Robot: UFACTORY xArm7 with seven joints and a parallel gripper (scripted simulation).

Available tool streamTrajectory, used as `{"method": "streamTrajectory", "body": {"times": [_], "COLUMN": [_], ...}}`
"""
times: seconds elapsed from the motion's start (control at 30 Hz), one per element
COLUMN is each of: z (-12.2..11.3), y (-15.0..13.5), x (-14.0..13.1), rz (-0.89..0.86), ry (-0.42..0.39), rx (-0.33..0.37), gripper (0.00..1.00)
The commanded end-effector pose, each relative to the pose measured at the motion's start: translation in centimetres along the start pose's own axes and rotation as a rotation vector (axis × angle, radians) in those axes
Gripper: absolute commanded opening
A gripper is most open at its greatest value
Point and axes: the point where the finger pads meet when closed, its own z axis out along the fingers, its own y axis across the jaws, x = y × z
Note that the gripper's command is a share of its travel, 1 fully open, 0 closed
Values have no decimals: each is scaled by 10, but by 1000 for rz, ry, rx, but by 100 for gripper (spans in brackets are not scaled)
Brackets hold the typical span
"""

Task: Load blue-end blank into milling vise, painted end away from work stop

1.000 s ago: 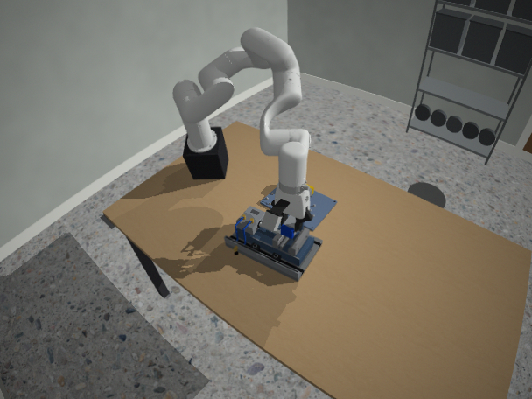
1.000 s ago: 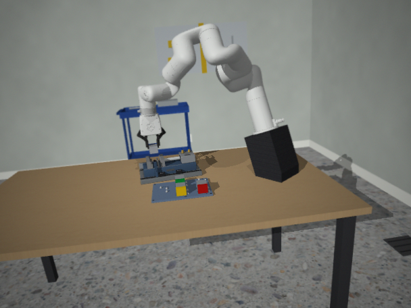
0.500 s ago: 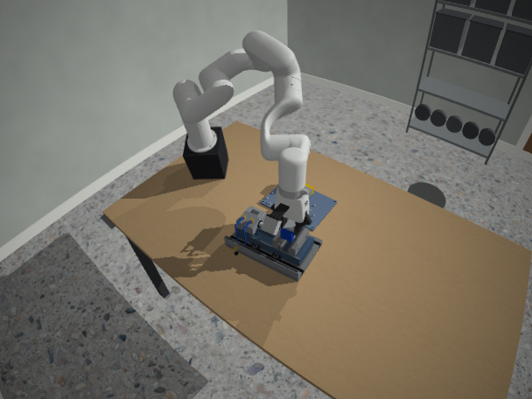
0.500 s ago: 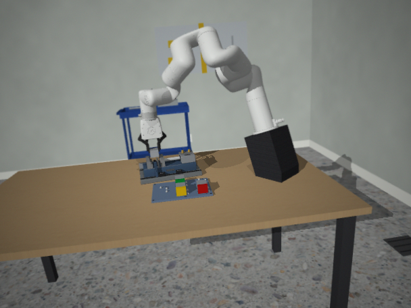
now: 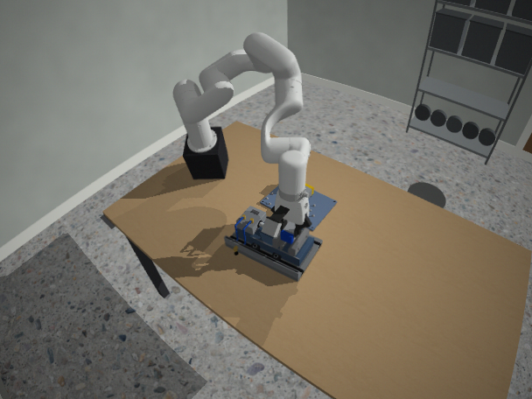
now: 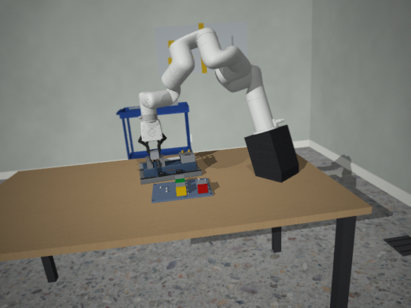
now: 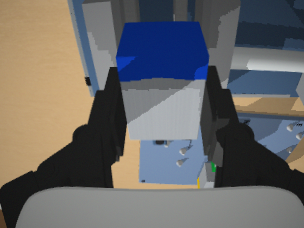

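My gripper (image 7: 163, 86) is shut on the grey blank with the blue end (image 7: 162, 52). Its black fingers clamp the blank's two long sides. The gripper (image 6: 153, 148) stands upright over the milling vise (image 6: 169, 167). It holds the blank (image 5: 287, 236) low in the gap between the jaws, near the jaw without hoses (image 5: 303, 241). The blue end points away from the infeed plate (image 6: 182, 196). I cannot tell whether the blank touches the low bars. The jaw with the blue hoses (image 5: 245, 223) is on the other side.
A yellow-ended blank (image 6: 181, 191) and a red-ended blank (image 6: 202, 188) lie on the infeed plate, with a small green patch (image 6: 180, 180) at the plate's edge nearest the vise. The arm's black base (image 6: 272, 157) stands at the back of the table.
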Motion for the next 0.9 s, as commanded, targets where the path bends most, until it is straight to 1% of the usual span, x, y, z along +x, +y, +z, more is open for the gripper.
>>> {"method": "streamTrajectory", "body": {"times": [0.0, 0.87], "z": [-2, -5], "y": [-1, -1], "x": [1, 1], "rz": [0, 0], "ry": [1, 1], "rx": [4, 4], "gripper": [0, 0]}}
